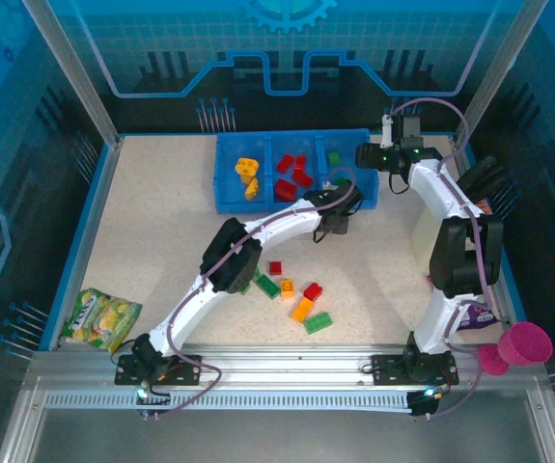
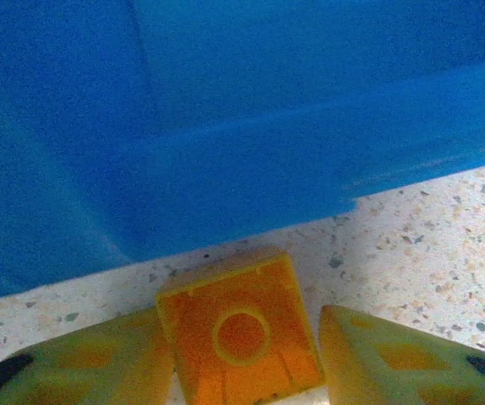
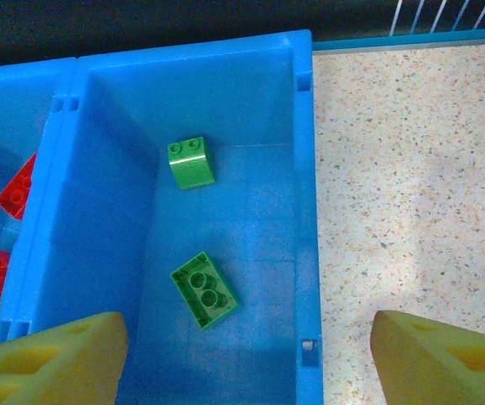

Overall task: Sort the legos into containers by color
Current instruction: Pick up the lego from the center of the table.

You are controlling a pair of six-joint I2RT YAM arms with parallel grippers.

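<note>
The snack packet (image 1: 103,318) at 8 o'clock on the worktop (image 1: 161,241) carries print too small to read. The left arm reaches diagonally toward 1 o'clock. Its left hand (image 2: 244,314) is low by the near wall of the blue tray (image 1: 258,205), and its fingers (image 2: 99,363) are closing in on both sides of an orange lego (image 2: 240,333) that shows its hollow underside. The right arm bends toward 11 o'clock. The right hand (image 3: 249,319) hangs over the tray's right compartment, spread wide and holding nothing, with two green legos (image 3: 191,162) below it. Red legos (image 3: 18,186) lie in the middle compartment and yellow legos (image 1: 248,174) in the left. Loose legos (image 1: 291,289) sit at 6 o'clock.
</note>
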